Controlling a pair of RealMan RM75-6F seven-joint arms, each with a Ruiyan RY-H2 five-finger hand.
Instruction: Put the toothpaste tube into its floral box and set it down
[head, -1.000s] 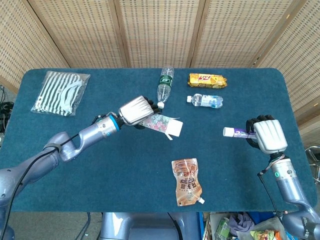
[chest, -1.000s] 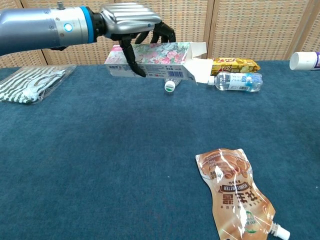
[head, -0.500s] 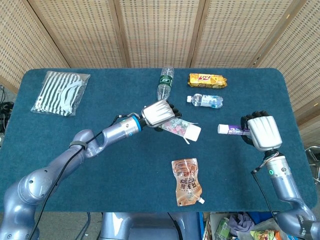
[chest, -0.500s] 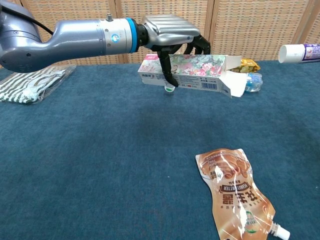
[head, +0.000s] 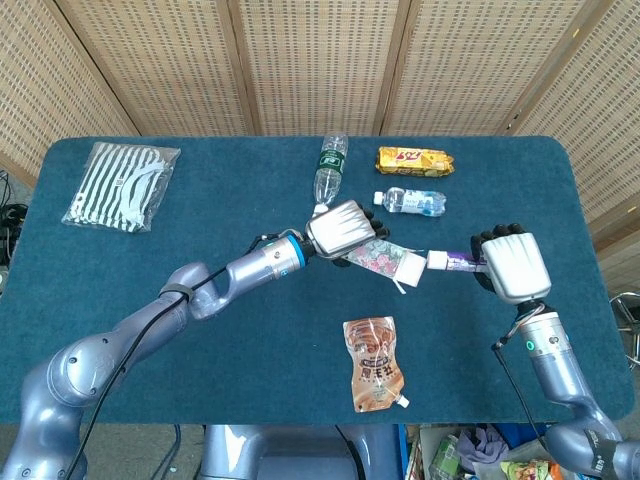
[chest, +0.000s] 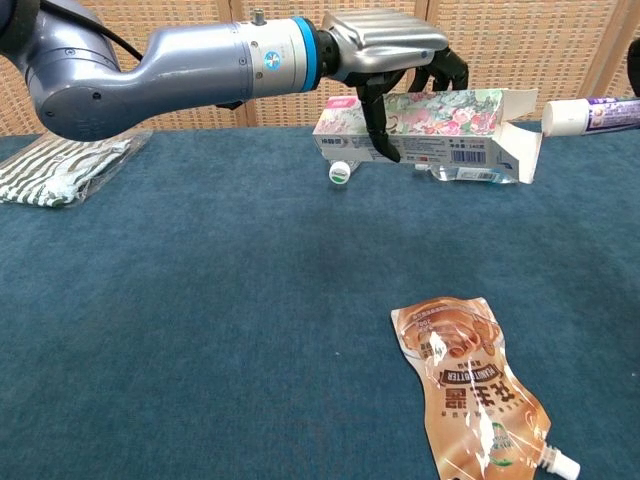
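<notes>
1. Clearly lifted off the desk (head: 120, 300), the floral box (head: 378, 258) is held by the left robot hand (head: 343, 228), whose fingers wrap over its top and front; the chest view shows the same robot hand (chest: 395, 45) and box (chest: 440, 125).
2. Its open end faces the robot's right, a white flap (chest: 522, 150) hanging down at the mouth.
3. Over on the other side, the right robot hand (head: 510, 265) grips the toothpaste tube (head: 452, 261) with its fingers curled round the tube's rear part.
4. White cap (chest: 560, 115) first, the tube points at the box mouth and sits just beside the flap; it has not entered the box.
5. Behind the box lie a green-labelled bottle (head: 330, 168), a small water bottle (head: 410, 202) and a yellow snack packet (head: 415, 160).
6. Nearer the robot, an orange spouted pouch (chest: 475, 385) lies flat on the blue cloth.
7. At the far left corner rests a striped bag (head: 120, 185).
</notes>
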